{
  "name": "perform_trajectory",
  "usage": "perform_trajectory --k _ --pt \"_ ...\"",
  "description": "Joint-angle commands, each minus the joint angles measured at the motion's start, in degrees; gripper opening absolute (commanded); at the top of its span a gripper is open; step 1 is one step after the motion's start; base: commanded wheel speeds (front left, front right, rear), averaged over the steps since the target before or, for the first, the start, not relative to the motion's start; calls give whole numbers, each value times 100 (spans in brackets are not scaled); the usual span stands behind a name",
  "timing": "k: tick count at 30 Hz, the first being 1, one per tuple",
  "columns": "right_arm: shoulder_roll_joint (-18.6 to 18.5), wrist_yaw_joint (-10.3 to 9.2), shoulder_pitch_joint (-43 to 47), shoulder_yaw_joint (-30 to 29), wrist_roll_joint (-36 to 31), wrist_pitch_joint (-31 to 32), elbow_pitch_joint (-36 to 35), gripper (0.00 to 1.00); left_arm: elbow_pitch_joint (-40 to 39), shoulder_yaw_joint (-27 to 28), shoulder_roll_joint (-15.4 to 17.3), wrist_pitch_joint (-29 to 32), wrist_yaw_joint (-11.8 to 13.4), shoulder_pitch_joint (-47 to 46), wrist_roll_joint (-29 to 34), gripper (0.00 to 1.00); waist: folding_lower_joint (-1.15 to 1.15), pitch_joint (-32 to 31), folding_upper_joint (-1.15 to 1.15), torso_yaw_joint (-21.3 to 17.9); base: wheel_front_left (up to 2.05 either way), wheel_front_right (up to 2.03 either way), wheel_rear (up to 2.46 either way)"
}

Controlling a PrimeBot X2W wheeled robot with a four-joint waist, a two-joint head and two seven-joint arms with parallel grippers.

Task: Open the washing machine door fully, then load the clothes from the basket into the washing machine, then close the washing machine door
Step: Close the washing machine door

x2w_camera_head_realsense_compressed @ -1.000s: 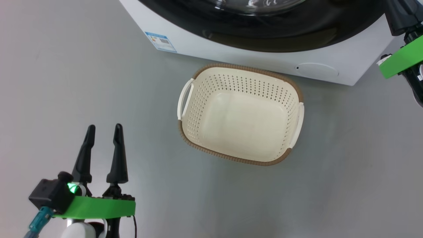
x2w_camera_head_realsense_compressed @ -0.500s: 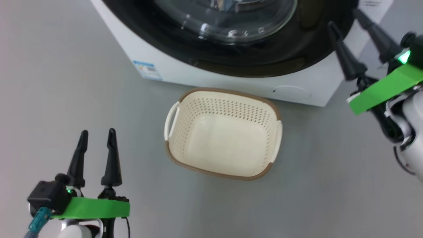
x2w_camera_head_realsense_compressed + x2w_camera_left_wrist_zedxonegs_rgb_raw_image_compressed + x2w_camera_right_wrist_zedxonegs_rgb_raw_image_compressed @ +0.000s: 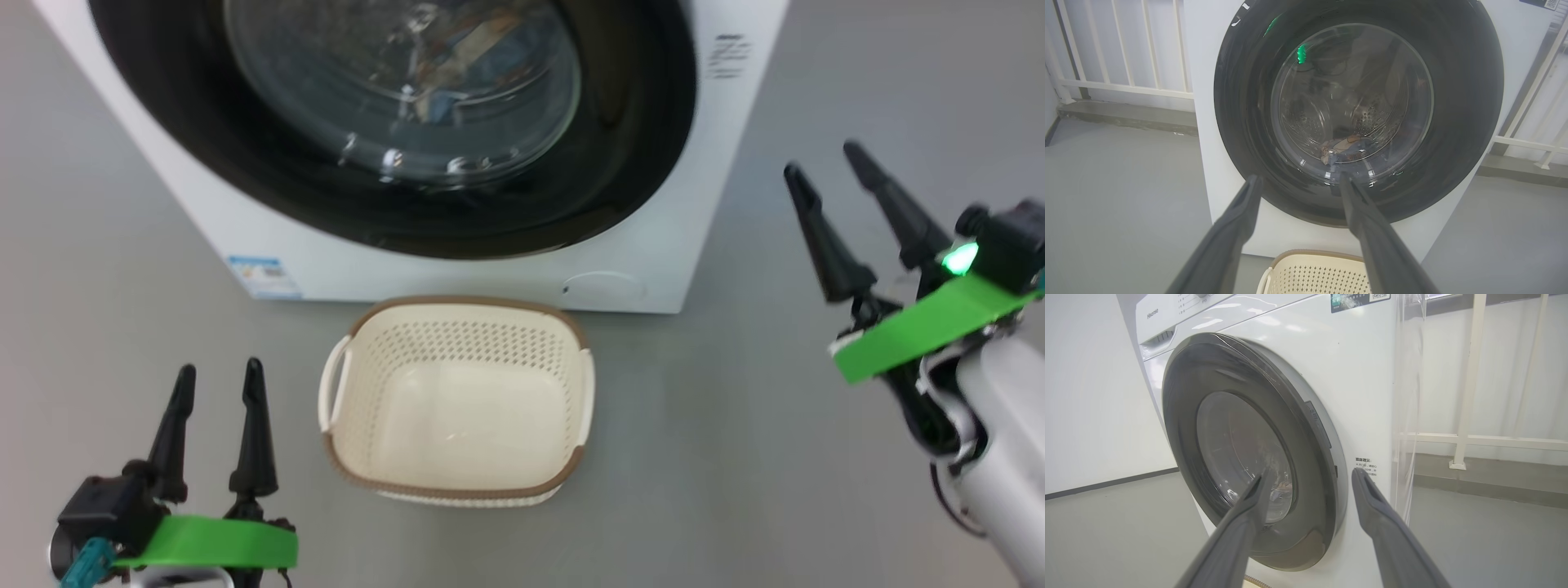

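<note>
**One shut door, one basket, two open grippers**

We see one washing machine (image 3: 727, 147), big and white, standing on the grey floor (image 3: 735, 457). It has one round washing machine door (image 3: 645, 147) with a black frame and a clear glass bowl in the middle. The door lies flat against the front of the machine. Behind the glass, low in the steel drum, lies one small heap of clothes (image 3: 1346, 148). We can make out blue, cream and brown bits, but we cannot count the pieces.

Low on the front of the machine we count one small blue label (image 3: 261, 276) and one round flap (image 3: 604, 286).

One basket (image 3: 457, 347) stands on the floor just in front of the machine, below the door. It is cream with many little holes, one brown rim and two white handles, one on each side. We can see its bare bottom.

We count two grippers, each with two long dark fingers. The left gripper (image 3: 219, 369) is low down, near the basket but apart from it. Its fingers are spread and touch nothing. The right gripper (image 3: 821, 159) is up in the air beside the machine's right side. Its fingers are spread too and touch nothing. One green light (image 3: 957, 258) glows behind them.
</note>
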Motion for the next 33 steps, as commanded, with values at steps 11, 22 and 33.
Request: perform_trajectory --k 11,22,33 --pt "117 0 1067 -354 -309 -46 -339 100 -93 305 223 -37 -10 260 -66 100 1 -720 0 -870 0 0 0" --pt "321 0 1722 -781 -494 -46 -497 100 -106 195 327 -11 -13 462 -197 100 1 -859 0 -1177 0 0 0" --pt "409 0 2073 -1078 -697 -46 -521 100 -31 67 415 -11 -17 514 -354 100 1 -921 0 -1273 0 0 0"
